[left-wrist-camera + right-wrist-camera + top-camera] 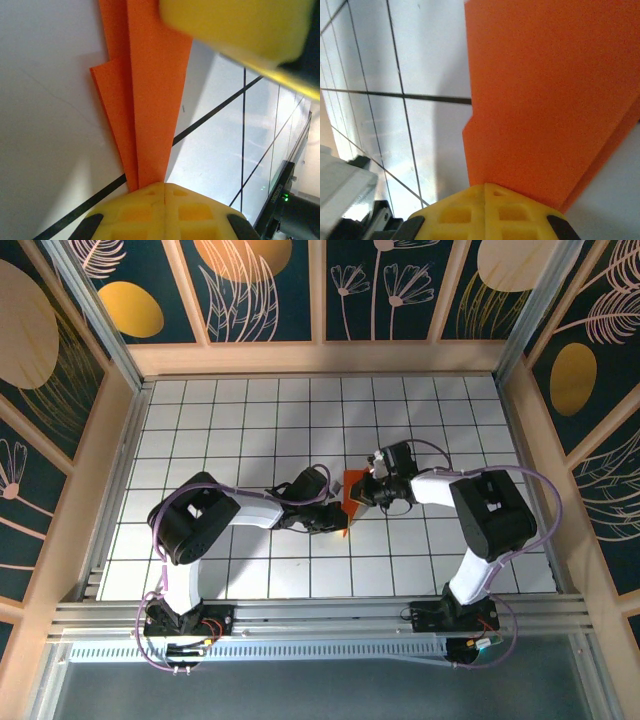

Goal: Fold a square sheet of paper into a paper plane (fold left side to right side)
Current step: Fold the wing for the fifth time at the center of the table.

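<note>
Top view: the paper plane (350, 494) sat mid-worktop (230, 420), between the left claw (336, 520) at its near end and the right claw (365, 492) at its right side.

Left wrist view: the left claw's yellow fingertips (142, 202) were clenched on the plane's narrow end, with the creased layers fanning away.

Right wrist view: the right claw's fingertips (465, 207) were clamped on a broad orange flap.
</note>
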